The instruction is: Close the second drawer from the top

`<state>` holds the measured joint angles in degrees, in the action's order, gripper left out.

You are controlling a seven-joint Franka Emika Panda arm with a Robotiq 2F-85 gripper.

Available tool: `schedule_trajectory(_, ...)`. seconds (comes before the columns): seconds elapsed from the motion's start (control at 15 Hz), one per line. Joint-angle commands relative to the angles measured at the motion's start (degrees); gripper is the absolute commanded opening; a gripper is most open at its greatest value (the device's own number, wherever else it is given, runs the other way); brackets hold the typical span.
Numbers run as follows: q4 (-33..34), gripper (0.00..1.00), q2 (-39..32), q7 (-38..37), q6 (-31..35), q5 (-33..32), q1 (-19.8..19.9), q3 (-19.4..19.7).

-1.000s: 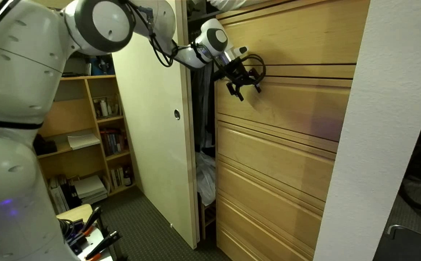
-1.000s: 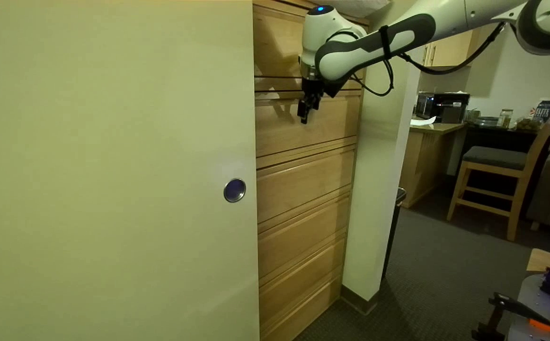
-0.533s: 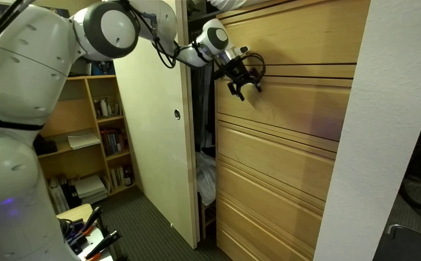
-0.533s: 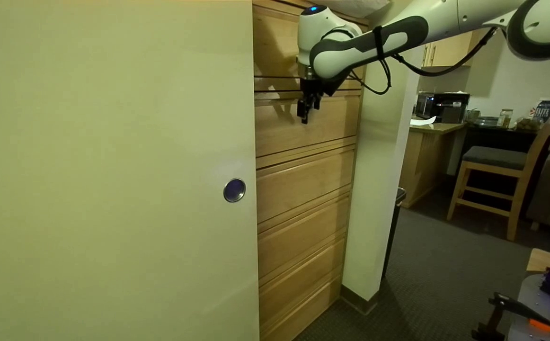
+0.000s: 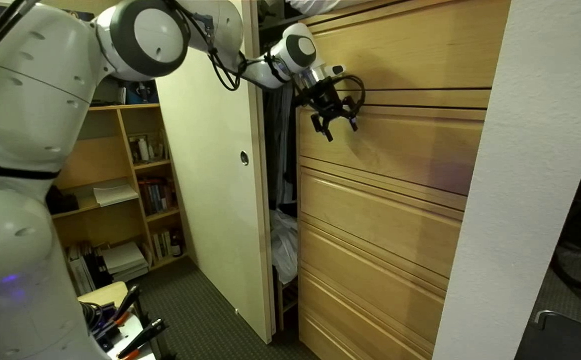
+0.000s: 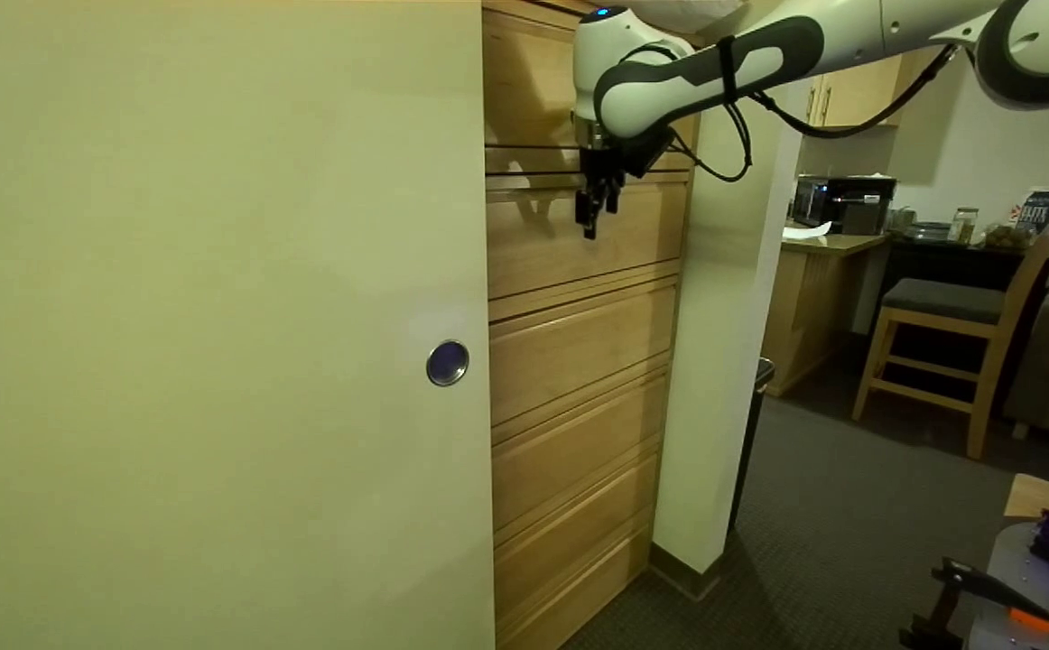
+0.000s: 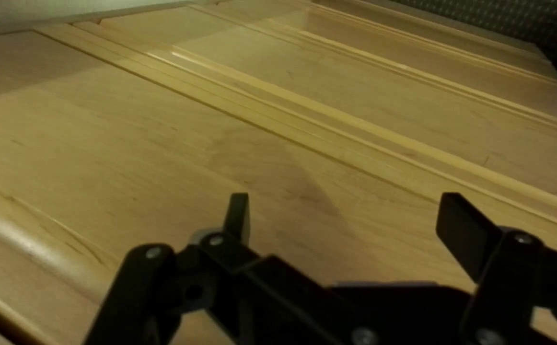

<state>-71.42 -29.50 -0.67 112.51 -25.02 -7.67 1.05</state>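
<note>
Background bookshelf (image 5: 94,160) holds books (image 5: 155,195); second drawer (image 5: 410,147) closed, fingers (image 7: 465,235) parted nearby.

The white arm (image 5: 35,110) has dark-grey rings (image 5: 122,39), black cables (image 5: 213,52) and a black 2-fingered gripper (image 7: 348,220).

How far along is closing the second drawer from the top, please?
Seemingly done: the second drawer looks flush with the top drawer and third drawer in both exterior views. In hand: the end effector stands open, holding nothing, in front of the second drawer; contact can't be confirmed. Left: given that flush front, probably backing away, though a slight gap can't be ruled out.
</note>
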Motion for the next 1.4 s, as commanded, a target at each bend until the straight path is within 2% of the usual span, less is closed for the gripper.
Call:
schedule_trajectory(0.0, -12.62, 1.00, 10.01, 3.81, -0.47, 2.23, 1.09, -0.89)
schedule_trajectory(0.6, -37.60, 1.00, 30.78, 3.60, -0.12, 2.30, 1.32, -2.98)
schedule_trajectory(0.93, -52.77, 1.00, 42.69, 1.45, 2.86, 1.21, 1.34, -4.08)
schedule_trajectory(1.33, -66.13, 1.00, 54.12, 1.57, 4.72, 1.71, 1.10, -5.24)
